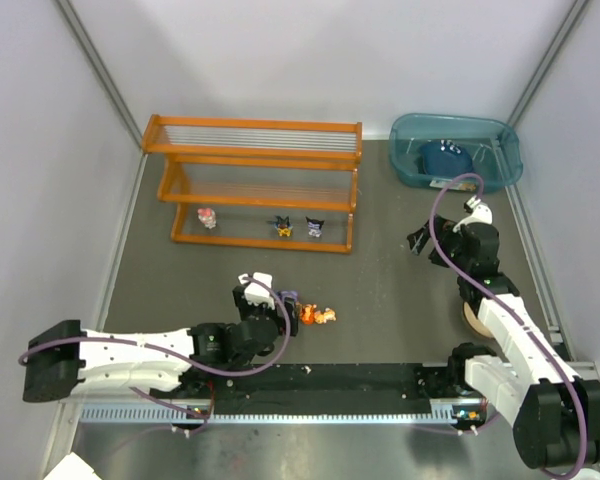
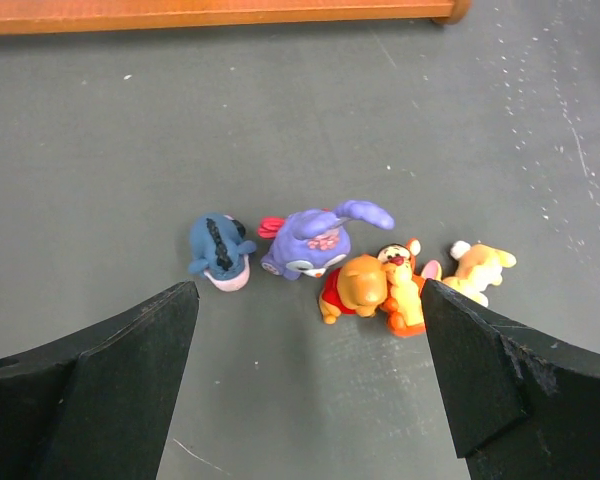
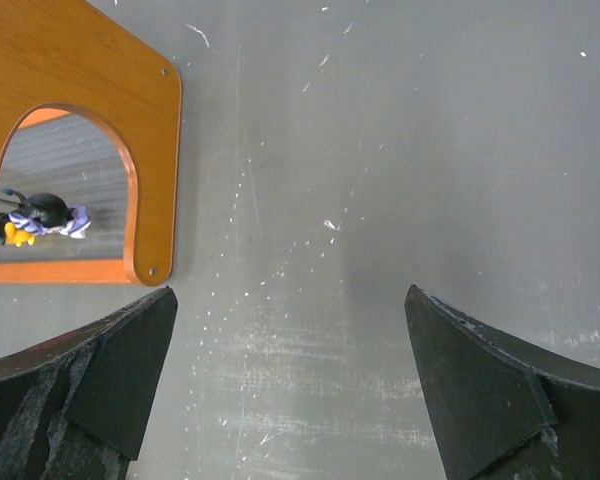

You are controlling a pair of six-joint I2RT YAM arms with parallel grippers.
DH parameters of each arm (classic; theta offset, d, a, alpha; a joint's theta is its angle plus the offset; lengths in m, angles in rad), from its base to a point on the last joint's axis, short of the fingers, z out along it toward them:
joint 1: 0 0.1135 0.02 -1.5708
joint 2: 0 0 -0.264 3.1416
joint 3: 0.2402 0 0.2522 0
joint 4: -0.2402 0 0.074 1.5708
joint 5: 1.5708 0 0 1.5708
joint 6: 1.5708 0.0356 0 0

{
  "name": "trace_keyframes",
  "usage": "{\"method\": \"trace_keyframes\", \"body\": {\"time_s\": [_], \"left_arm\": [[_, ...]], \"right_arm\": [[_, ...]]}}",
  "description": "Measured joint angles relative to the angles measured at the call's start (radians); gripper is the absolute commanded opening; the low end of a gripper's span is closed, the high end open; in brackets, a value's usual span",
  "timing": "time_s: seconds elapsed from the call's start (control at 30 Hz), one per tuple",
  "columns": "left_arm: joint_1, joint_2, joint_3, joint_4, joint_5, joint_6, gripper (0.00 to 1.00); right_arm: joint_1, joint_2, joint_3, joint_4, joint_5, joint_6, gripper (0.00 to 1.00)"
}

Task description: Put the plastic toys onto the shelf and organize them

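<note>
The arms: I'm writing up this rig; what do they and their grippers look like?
Both the left arm and right arm have white shells, black joints and a looping purple cable. The left gripper and right gripper have wedge-shaped matte black fingers, the right's scuffed.

The shelf [image 1: 252, 150] stands at the far side of the table [image 1: 380, 280], left of the bin [image 1: 505, 150], which holds an item [image 1: 445, 160]; three toys [image 1: 282, 227] sit along the shelf's lowest tier; before it lies a cluster of toys [image 2: 325, 245], seemingly five, side by side.
</note>
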State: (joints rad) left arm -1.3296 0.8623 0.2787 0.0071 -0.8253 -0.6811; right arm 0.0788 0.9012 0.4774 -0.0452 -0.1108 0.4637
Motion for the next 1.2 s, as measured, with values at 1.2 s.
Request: {"method": "trace_keyframes", "body": {"time_s": [1.2], "left_arm": [[-0.001,0.209,0.021,0.103,-0.108,-0.128,0.82]], "right_arm": [[0.000,0.015,0.000,0.000,-0.026,-0.010,0.99]]}}
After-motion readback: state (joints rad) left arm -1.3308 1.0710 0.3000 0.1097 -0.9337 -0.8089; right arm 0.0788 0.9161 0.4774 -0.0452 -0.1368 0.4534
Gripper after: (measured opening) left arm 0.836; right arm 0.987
